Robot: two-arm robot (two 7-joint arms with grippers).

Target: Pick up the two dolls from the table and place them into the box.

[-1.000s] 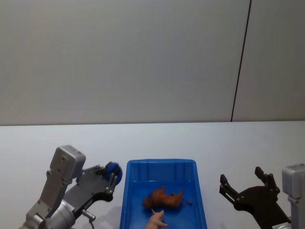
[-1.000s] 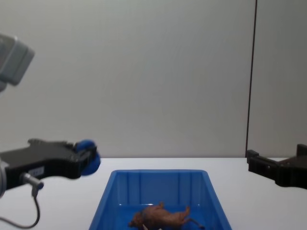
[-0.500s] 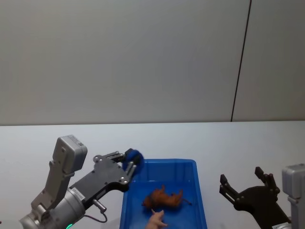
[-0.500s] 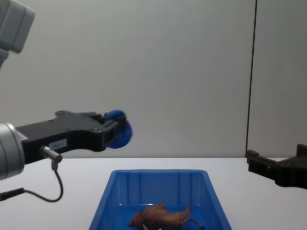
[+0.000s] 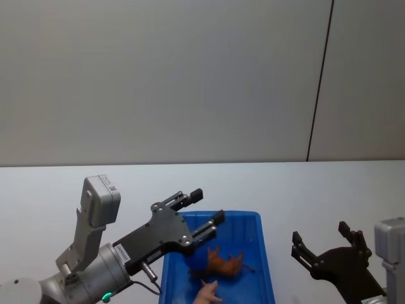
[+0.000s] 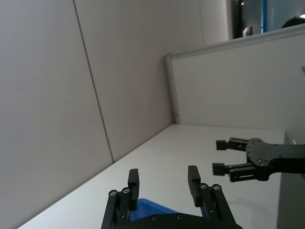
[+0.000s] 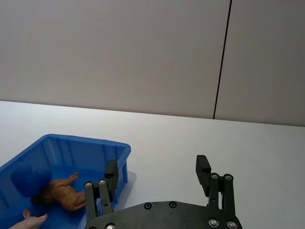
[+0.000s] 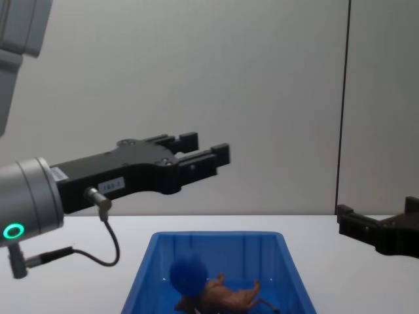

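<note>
Left gripper (image 8: 204,150) above bright blue rectangular plastic bin (image 8: 216,243), jaws apart, empty. Blue round toy (image 8: 188,275) beside brown shaggy animal doll (image 8: 226,296) inside bin; pale pink doll (image 5: 207,292) too. Right gripper (image 5: 326,244) parked beside bin over white surface (image 5: 304,190), jaws apart. Best lift straight clear of walls.

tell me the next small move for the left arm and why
Probably lift and pull the left gripper back toward its own side. Its fingers are open above the blue bin and hold nothing. Inside the bin lie a blue object, the brown shaggy animal doll and a pale pink doll, so nothing looks left to carry. The right gripper waits beside the bin.
</note>
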